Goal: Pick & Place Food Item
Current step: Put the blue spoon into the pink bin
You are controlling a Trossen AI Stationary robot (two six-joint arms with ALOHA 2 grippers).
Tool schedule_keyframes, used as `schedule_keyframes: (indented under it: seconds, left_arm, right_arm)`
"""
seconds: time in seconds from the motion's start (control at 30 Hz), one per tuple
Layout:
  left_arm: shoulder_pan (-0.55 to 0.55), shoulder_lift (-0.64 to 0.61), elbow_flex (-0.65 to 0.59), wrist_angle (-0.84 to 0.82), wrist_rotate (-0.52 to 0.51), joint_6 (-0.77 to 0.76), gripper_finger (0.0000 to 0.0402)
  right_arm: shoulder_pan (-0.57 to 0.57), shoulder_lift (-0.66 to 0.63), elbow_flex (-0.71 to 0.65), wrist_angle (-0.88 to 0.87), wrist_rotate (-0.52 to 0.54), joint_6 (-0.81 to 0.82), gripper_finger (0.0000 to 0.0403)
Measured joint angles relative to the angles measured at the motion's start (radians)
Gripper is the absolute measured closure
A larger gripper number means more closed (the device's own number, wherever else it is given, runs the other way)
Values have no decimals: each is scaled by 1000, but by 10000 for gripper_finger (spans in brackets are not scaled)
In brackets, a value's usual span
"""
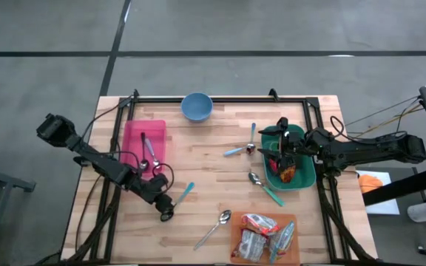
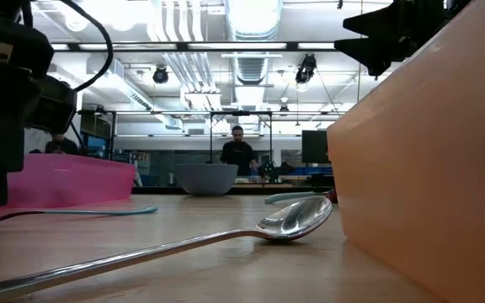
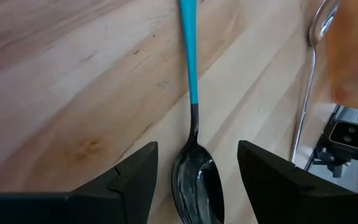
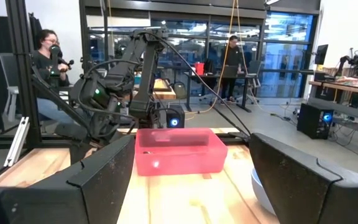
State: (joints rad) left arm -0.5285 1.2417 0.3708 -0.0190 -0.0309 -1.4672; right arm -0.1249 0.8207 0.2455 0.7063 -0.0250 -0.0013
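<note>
**My left gripper is straddling the blue-handled spoon while the snack packs are sitting in the orange tray**

In the high view my left gripper (image 1: 166,209) is hanging low at the lower left of centre, fingers parted and gripping nothing. The blue-handled spoon (image 1: 183,195) is lying right at its tip, handle angling up and to the right. My left wrist view is showing what the overhead cannot: the spoon's dark bowl (image 3: 197,182) is lying between my two fingers (image 3: 129,180) on the bare wooden table (image 3: 73,93), and neither finger is touching it.

My right gripper (image 1: 282,151) is hovering over the green bin (image 1: 307,177) at the right of the frame, jaws standing wide with nothing between them. A red-and-orange item (image 1: 285,172) is lying in that bin just below the fingertips; I cannot tell what it is.

The food packs (image 1: 261,235) are sitting in the orange tray (image 1: 295,255) at the bottom centre-right, well apart from both my grippers. A plain silver spoon (image 1: 214,227) is lying just left of that tray.

The pink bin (image 1: 133,137) at upper left is holding more spoons, and the blue bowl (image 1: 197,106) is standing at the top centre. My right wrist view is looking across to the pink bin (image 4: 179,151) and on to people at desks beyond the table. The low view is putting the silver spoon (image 2: 297,217) beside the tray's orange wall (image 2: 428,160).
</note>
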Motion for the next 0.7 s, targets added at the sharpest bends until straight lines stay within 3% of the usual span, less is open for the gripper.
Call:
schedule_keyframes:
  seconds: [0.4, 0.7]
  left_arm:
    - [0, 22, 19, 17, -73, 77, 180]
    - [8, 186, 91, 18, -2, 74, 180]
  right_arm:
    - [0, 0, 0, 0, 0, -1, 87]
    - [0, 0, 0, -1, 0, -1, 87]
